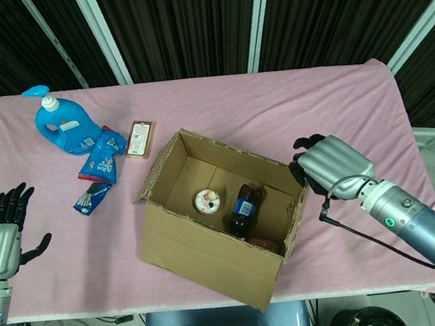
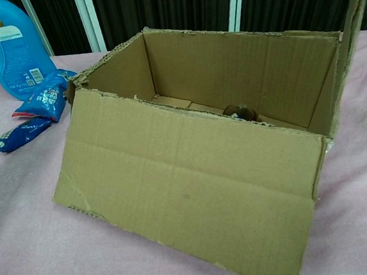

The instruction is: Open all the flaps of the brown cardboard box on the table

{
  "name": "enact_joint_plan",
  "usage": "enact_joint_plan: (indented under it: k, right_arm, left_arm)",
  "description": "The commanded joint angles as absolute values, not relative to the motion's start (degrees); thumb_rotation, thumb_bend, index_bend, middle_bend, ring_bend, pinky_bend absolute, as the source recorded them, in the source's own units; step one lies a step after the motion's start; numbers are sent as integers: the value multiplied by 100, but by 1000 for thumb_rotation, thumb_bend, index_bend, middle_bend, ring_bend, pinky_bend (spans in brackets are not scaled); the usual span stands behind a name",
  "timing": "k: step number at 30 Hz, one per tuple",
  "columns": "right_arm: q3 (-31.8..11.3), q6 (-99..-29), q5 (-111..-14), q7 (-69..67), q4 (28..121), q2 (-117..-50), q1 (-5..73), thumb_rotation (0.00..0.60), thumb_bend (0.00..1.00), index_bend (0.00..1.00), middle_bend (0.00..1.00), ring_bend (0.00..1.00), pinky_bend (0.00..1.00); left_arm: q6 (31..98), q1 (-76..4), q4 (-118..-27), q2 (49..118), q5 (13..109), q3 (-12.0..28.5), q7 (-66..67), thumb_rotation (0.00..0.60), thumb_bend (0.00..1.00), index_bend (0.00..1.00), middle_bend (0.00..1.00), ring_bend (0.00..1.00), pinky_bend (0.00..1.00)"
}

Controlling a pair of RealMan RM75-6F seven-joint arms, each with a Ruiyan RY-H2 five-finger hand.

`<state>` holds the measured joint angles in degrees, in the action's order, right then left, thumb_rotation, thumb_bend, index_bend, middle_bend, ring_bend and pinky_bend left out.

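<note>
The brown cardboard box (image 1: 209,227) stands in the middle of the pink table with its top open. Its front flap (image 2: 189,201) hangs down the near side, and the left flap (image 1: 152,170) leans outward. The right flap (image 1: 296,215) stands nearly upright, seen edge-on, and tilts outward at the top right of the chest view (image 2: 354,3). My right hand (image 1: 329,166) is just outside that flap, its dark fingertips curled at the flap's far top corner. My left hand (image 1: 5,234) hovers off the table's front left, fingers spread, holding nothing. A dark bottle (image 1: 244,205) and a round tub (image 1: 206,202) lie inside.
A blue detergent bottle (image 1: 60,126), two blue snack packets (image 1: 100,154) (image 1: 92,197) and a small brown packet (image 1: 139,138) lie to the box's left. The table's right edge (image 1: 417,156) is close behind my right arm.
</note>
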<state>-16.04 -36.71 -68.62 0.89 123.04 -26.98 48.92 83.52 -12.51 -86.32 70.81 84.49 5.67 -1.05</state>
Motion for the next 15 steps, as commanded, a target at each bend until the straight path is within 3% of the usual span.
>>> enact_joint_plan:
  k: [1,8,15]
  right_arm:
    - [-1606,-3737,-7058,-55,12279,-2666,4743,600,580,556,414,177,251]
    - [-1473,-4006,-7568,-222,12159,-2689,4333,600,410,482,357,165,238]
    - [-1375,-4429,-7899,-438,12071,-2549,3891,600,392,457,345,164,238]
  left_arm:
    - [8352,-1250,-8633,7082,8451,566,-101,600,244,0,0,0,0]
    - [8365,-1235,-8631,7087,8440,573,-89,600,245,0,0,0,0]
    - [8359,-1234,-8626,7106,8453,566,-50,600,245,0,0,0,0]
